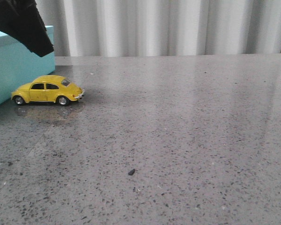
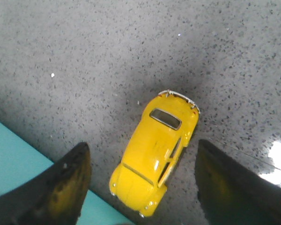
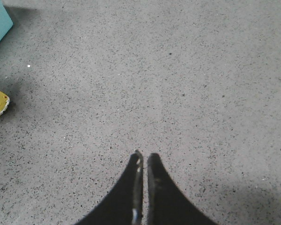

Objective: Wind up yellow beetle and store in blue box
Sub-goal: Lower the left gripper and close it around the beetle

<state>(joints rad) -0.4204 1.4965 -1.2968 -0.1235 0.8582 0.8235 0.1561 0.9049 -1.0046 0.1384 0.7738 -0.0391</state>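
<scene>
Near the far left corner of the speckled grey table (image 1: 178, 131), the yellow beetle (image 1: 48, 90) stands on its four wheels just beside the front wall of the blue box (image 1: 9, 70), its length pointing out from that wall and its chrome bumper toward the right edge. The left pincer (image 2: 143, 173) hangs above the car with its two dark fingers (image 2: 65, 187) spread wide apart, one to each side of the yellow body and touching nothing. The right pincer (image 3: 143, 161) hovers over bare table well away from the car, its fingertips pressed together and holding nothing. A small dark speck (image 1: 131, 172) lies toward the near edge.
</scene>
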